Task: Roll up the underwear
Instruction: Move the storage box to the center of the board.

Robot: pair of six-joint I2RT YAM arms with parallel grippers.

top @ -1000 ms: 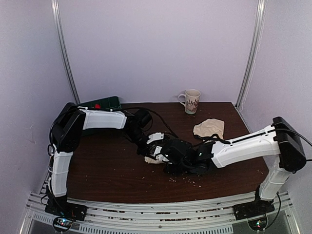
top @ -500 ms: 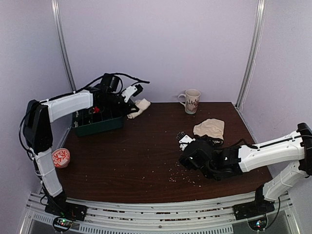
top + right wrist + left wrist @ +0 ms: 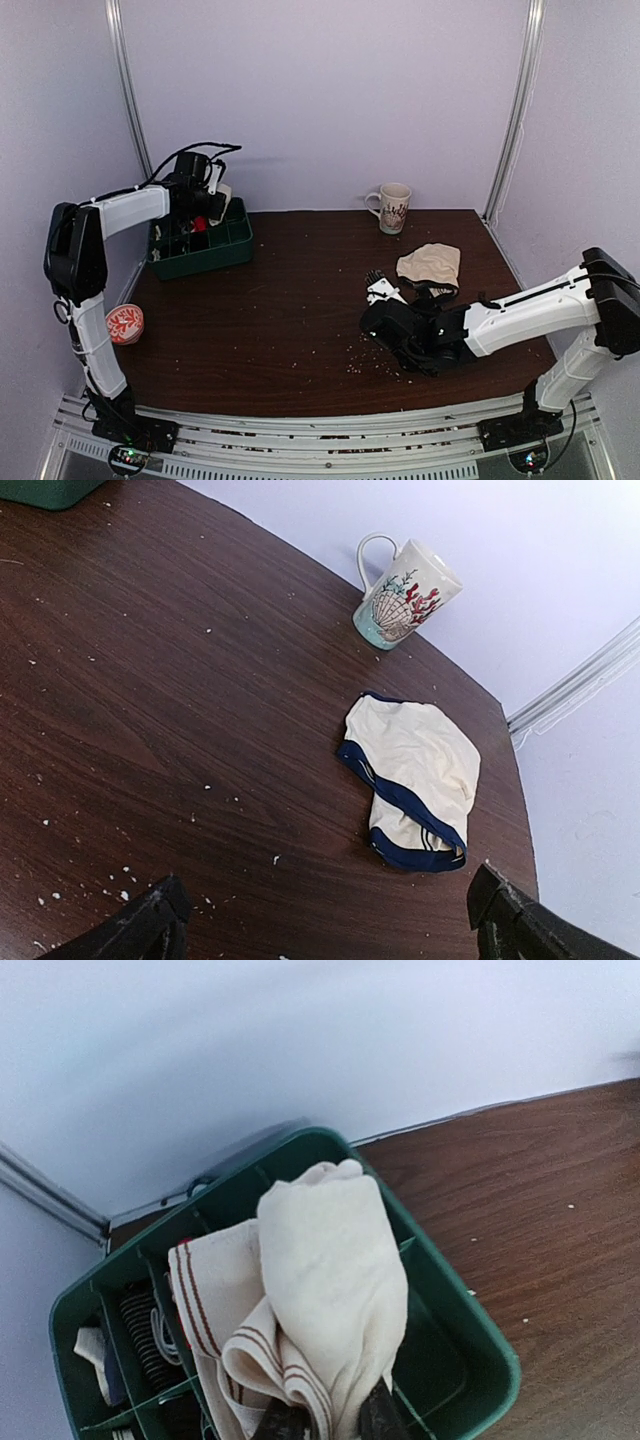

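A rolled cream underwear (image 3: 330, 1280) with brown stripes hangs over the green compartment bin (image 3: 470, 1330), and my left gripper (image 3: 325, 1422) is shut on its lower end. From above, that left gripper (image 3: 213, 195) is at the back left, above the bin (image 3: 200, 250). A second underwear (image 3: 415, 780), cream with navy trim, lies flat and unrolled on the brown table; it is also in the top view as the flat underwear (image 3: 430, 263) at the right. My right gripper (image 3: 325, 920) stands open and empty, low over the table, short of that piece, shown from above as the right gripper (image 3: 378, 285).
A shell-print mug (image 3: 392, 207) stands at the back edge, right of centre. The bin's other compartments hold dark and light items (image 3: 140, 1335). A red-and-white bowl (image 3: 125, 323) sits off the table's left side. Crumbs dot the table near the right arm.
My left arm carried the rolled underwear from the table's middle to the back left, over the green bin. My right arm drew back to the right, staying open.
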